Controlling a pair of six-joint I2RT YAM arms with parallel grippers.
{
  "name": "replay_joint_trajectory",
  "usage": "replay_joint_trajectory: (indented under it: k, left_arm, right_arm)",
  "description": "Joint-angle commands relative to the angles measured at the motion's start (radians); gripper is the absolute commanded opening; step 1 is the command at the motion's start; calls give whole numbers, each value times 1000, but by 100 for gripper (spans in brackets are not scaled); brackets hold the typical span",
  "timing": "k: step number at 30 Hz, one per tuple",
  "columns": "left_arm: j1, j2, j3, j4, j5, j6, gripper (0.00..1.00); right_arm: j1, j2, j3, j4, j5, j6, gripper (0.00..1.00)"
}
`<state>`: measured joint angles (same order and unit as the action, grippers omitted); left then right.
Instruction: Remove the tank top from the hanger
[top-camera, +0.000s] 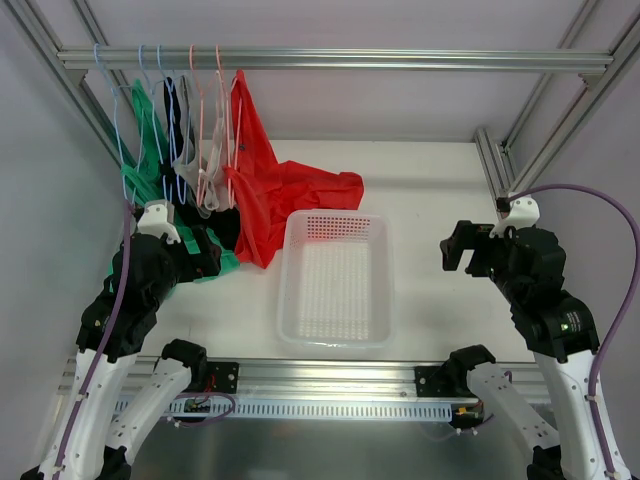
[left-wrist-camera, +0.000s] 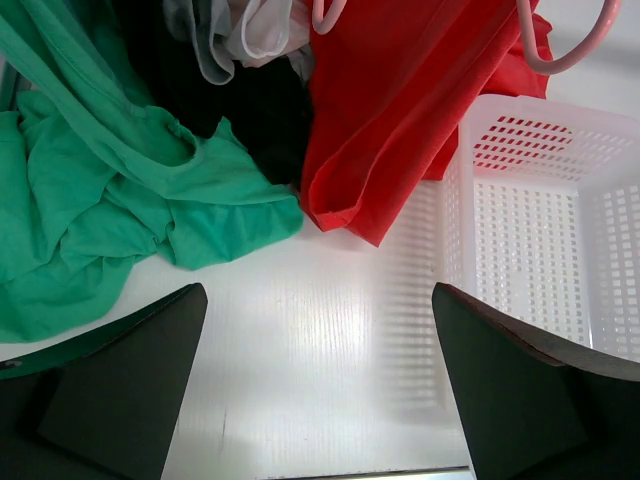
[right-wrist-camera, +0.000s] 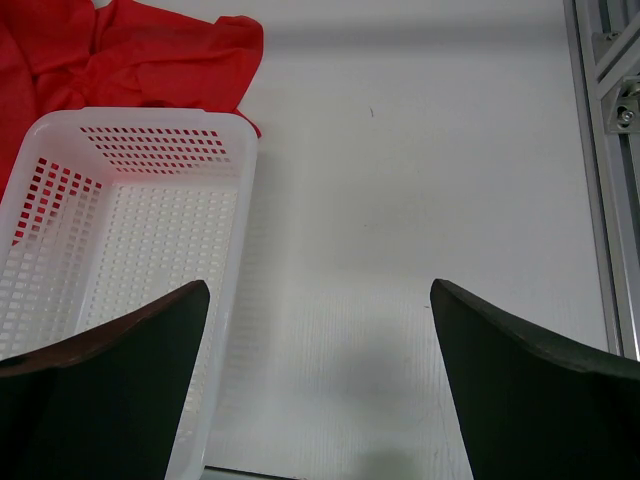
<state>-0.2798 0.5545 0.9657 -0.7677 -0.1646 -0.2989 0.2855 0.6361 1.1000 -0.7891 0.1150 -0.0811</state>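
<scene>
both grippers open and empty, red tank top on its hanger

we see the red tank top on a pink hanger at the right end of a row on the rail, its lower part spread on the table just beside the far left corner of the white basket. a green garment, a black garment and a grey garment hang to its left. our left gripper hovers by the green hem, fingers apart with bare table between them. our right gripper sits right of the basket, well apart from the clothes, fingers spread too, holding nothing.
</scene>
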Motion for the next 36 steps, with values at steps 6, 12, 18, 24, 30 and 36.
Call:
replay_joint_trajectory:
  k: [6,12,18,24,30,36]
  left_arm:
    - [7,-19,-9,11,4,6,99]
    - [5,-16,5,13,11,12,99]
    - [5,143,194,11,163,18,99]
    - [-50,461,582,1,174,38,97]
    - [-64,801,907,2,51,135,84]
    - [-64,966,1036,1,-76,185,59]
  right_arm:
    - [0,20,8,48,-3,14,99]
    - [0,31,9,50,-14,20,99]
    - [0,39,-6,73,-95,30,99]
    - [0,59,-19,82,-152,38,99]
    - [0,25,-28,87,-182,38,99]
    - [0,-19,-49,85,-205,29,99]
